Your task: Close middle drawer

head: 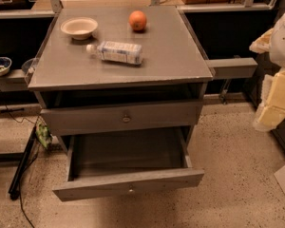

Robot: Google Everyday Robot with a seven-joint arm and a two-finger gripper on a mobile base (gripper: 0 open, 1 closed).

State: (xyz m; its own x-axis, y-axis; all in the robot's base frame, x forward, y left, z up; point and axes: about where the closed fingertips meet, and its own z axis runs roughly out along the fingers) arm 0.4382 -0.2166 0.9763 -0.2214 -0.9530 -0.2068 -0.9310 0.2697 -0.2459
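The middle drawer (128, 184) is pulled far out towards me. Its flat grey front panel has a small round knob (130, 190), and its inside (128, 153) looks empty. Above it is the top drawer front (121, 118), with the same kind of knob. The lowest drawer is hidden under the open one. My gripper (271, 101) shows as cream and white parts at the right edge, to the right of the cabinet and above the open drawer's height. It touches nothing.
On the cabinet top (180, 61) are a white bowl (79, 27), an orange (137, 20) and a water bottle (115, 52) lying on its side. A grey bar (230, 68) sticks out to the right. Cables and a dark stand (21, 167) are on the speckled floor at left.
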